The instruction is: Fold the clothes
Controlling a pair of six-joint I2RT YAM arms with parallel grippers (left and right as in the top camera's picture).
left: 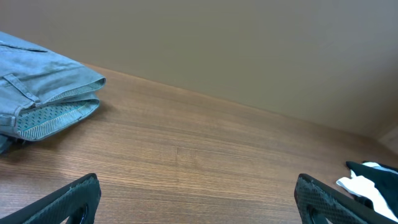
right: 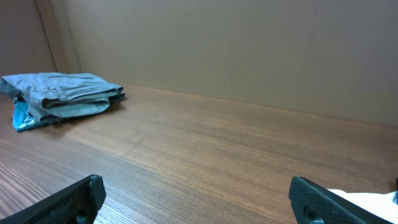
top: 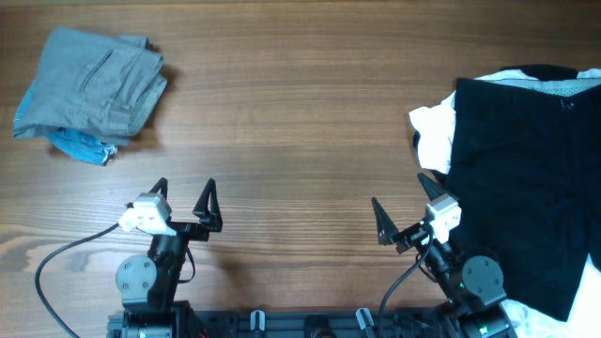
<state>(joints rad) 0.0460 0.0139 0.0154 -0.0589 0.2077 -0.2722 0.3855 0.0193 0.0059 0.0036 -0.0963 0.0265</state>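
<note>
A folded grey garment (top: 92, 89) with a light blue piece under it lies at the far left of the table; it also shows in the left wrist view (left: 43, 93) and the right wrist view (right: 62, 96). An unfolded black garment (top: 526, 197) lies spread at the right, on top of a white garment (top: 434, 131). My left gripper (top: 183, 199) is open and empty near the front edge, well below the grey pile. My right gripper (top: 406, 211) is open and empty, just left of the black garment.
The wooden table (top: 300, 113) runs between the two piles. A black cable (top: 56, 263) loops by the left arm's base. A plain wall stands behind the table's far edge (right: 249, 106).
</note>
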